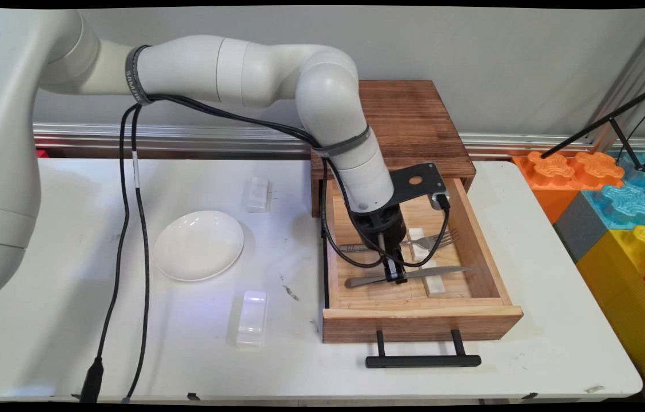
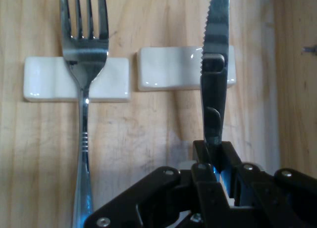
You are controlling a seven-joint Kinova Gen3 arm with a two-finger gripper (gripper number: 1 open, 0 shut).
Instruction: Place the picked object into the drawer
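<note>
A white robot arm is reaching down into an open wooden drawer [image 1: 480,252] that is sitting at the table's [image 1: 299,366] back right. Its black gripper [image 1: 395,277] is closing tightly on the handle of a steel knife [image 1: 442,270], with the fingers pinched almost together around it. The knife is lying toward the drawer's front wall, its serrated blade resting across a small white rest [image 2: 173,67]. A fork [image 2: 84,55] is lying parallel behind it, nearer the drawer's back, across a second white rest [image 2: 47,79]. Outside the drawer, a white plate [image 1: 198,245] is sitting near the table's middle, with two more white rests [image 1: 251,318] close by.

The grip is looking narrow and off-centre on a thin, smooth handle, so the knife may well be pivoting or slipping if lifted, and its blade could be dragging the rest along.
</note>
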